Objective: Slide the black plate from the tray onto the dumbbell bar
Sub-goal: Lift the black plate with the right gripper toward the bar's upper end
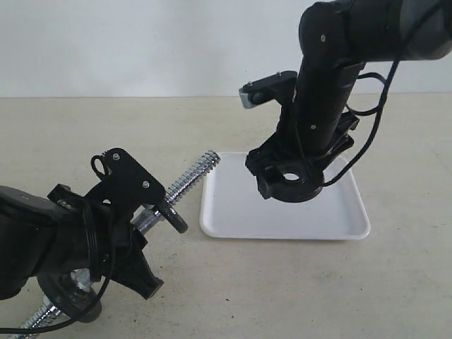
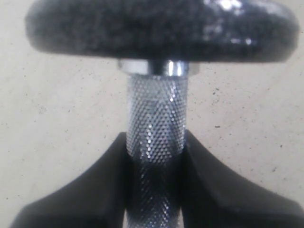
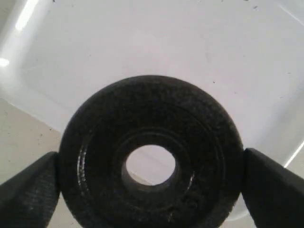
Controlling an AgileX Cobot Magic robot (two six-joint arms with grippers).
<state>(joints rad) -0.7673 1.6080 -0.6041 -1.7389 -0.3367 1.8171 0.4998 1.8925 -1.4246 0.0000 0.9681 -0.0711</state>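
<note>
Exterior view, carry step: right gripper (image 1: 291, 176) grips black plate (image 1: 311, 188), left gripper (image 1: 131, 236) clamps dumbbell bar (image 1: 192, 176); hole-to-thread alignment judged next.

A beige, faintly speckled table (image 1: 106, 127) carries a white tray (image 1: 282, 233) lying flat, right of centre. At the near left, a black weight disc (image 1: 88, 311) on the low end of the dumbbell bar (image 1: 191, 176) seems to touch the tabletop.

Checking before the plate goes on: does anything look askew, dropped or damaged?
Nothing stands out. The right gripper holds the black plate by its rim over the tray; the left gripper clamps the dumbbell bar at its knurled middle, threaded end tilted up toward the tray.
</note>
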